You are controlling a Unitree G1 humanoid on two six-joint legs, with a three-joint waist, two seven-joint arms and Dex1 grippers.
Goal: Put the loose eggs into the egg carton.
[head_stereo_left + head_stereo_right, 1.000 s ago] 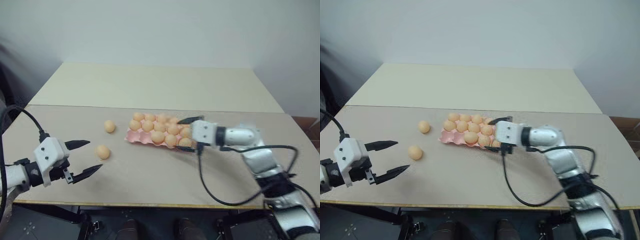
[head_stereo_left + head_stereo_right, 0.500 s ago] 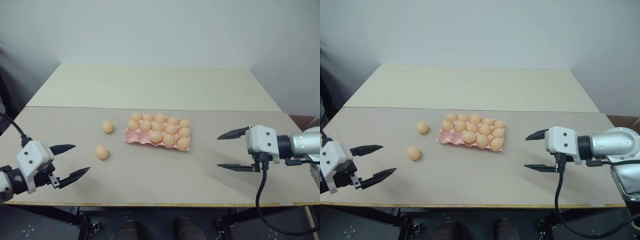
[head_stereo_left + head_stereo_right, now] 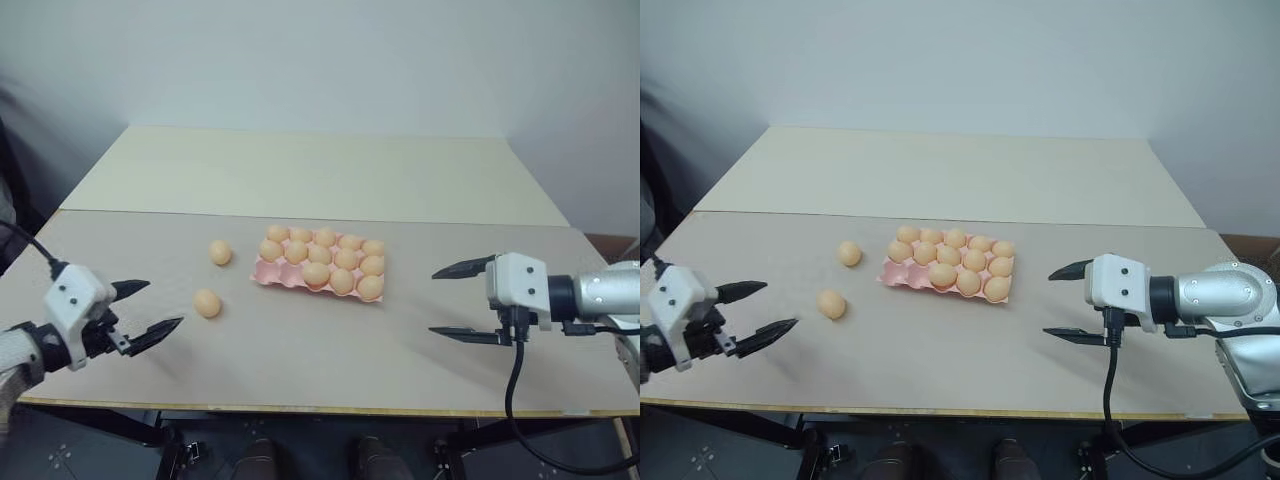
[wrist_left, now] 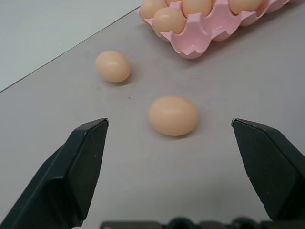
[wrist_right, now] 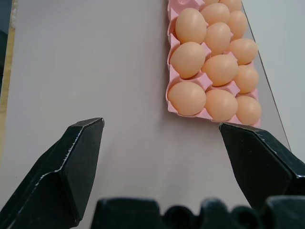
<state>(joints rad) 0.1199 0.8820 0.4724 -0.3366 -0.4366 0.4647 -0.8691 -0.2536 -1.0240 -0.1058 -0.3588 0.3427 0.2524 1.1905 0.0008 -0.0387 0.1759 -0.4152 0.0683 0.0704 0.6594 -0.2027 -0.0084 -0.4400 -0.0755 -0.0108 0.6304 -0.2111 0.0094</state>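
Note:
Two loose eggs lie on the grey table left of the egg carton [image 3: 268,278]: one egg [image 3: 220,252] further back, one egg [image 3: 207,303] nearer the front. The pink carton holds several pale orange eggs in its cups. My left gripper [image 3: 165,303] hovers open just left of the nearer egg, pointing at it; in the left wrist view that egg [image 4: 173,115] lies ahead between the black fingers [image 4: 86,157]. My right gripper [image 3: 432,301] stands open and empty to the right of the carton [image 5: 170,71], well apart from it.
A cream table [image 3: 310,170] joins the grey one at the back, under a plain wall. The grey table's front edge [image 3: 300,408] runs close under both grippers. A black cable [image 3: 515,370] hangs from the right wrist.
My right gripper has drawn back from the carton's right end to the right and stays open. The left gripper has shifted a little to the left, still open.

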